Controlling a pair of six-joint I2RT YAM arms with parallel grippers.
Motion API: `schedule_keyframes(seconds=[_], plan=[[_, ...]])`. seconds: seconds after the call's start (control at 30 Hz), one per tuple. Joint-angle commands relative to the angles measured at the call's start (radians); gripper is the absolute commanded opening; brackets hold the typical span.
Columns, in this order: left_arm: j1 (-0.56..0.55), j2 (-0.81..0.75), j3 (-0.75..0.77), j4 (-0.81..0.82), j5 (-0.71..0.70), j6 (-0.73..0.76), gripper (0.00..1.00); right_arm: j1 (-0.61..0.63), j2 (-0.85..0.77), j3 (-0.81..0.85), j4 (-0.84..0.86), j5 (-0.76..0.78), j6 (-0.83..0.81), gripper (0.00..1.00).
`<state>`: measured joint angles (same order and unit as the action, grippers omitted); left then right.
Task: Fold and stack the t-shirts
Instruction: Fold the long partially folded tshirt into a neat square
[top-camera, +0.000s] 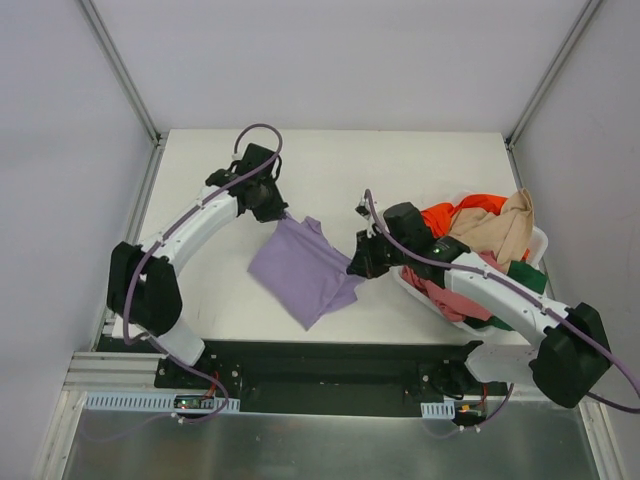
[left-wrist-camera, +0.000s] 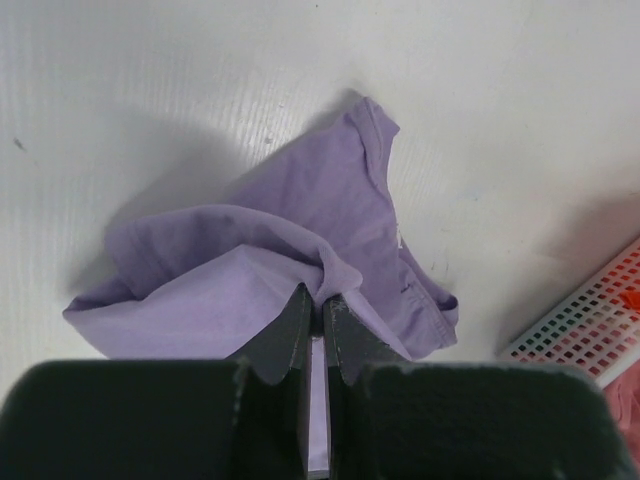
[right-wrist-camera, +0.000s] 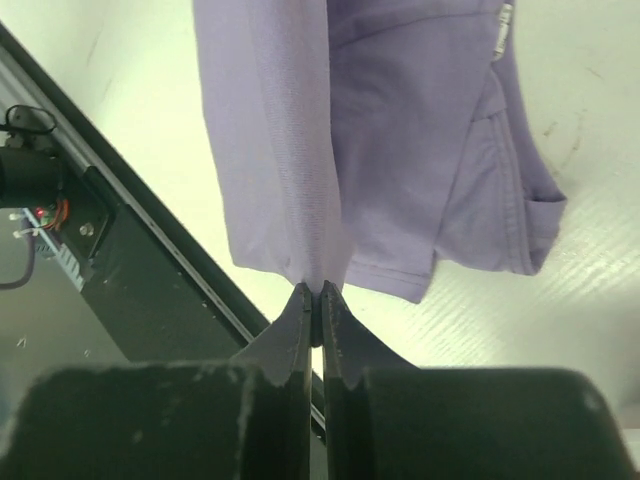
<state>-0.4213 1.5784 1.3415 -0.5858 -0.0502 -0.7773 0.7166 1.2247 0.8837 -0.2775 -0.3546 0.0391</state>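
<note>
Shirt handled: a soft, plain lavender-purple cloth t-shirt (top-camera: 305, 265) is held stretched between the two sets of jaws as a crumpled, roughly diamond-shaped sheet; its lower corner droops toward the arm bases.
Cloth look: matte and unprinted, with loose folds; a ribbed neckline and a small white label (right-wrist-camera: 505, 18) are seen beyond the jaw tips.
Left jaws: pressed together on a bunched fold (left-wrist-camera: 318, 275) at the shirt's far-left corner; the rest of the cloth is spread ahead of the tips on the white worktop (top-camera: 330, 160).
Right jaws: clamped on an edge of the shirt (right-wrist-camera: 318, 270) at its right side; from the tips the cloth falls away in long straight folds, and a stitched hem is seen to their right.
Other shirts: orange-red (top-camera: 470, 207), beige (top-camera: 505, 230), dusty pink (top-camera: 445, 290) and dark green (top-camera: 527, 275) t-shirts are heaped unfolded, just to the right of the right jaws.
Container: these are held in a white plastic basket (top-camera: 541, 240), partly covered by the right arm.
</note>
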Motion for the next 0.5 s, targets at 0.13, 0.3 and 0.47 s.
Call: schedule_keyframes(seconds=[0.13, 0.3, 0.47], plan=[[0.012, 0.178, 0.136, 0.05, -0.05, 0.052, 0.0, -0.083, 0.1, 0.004, -0.114, 0.038, -0.028, 0.0], [0.013, 0.276, 0.192, 0.05, -0.022, 0.07, 0.0, -0.098, 0.208, 0.041, -0.123, 0.088, -0.031, 0.01], [0.015, 0.351, 0.242, 0.049, 0.013, 0.113, 0.19, -0.109, 0.288, 0.132, -0.181, 0.196, -0.03, 0.21]])
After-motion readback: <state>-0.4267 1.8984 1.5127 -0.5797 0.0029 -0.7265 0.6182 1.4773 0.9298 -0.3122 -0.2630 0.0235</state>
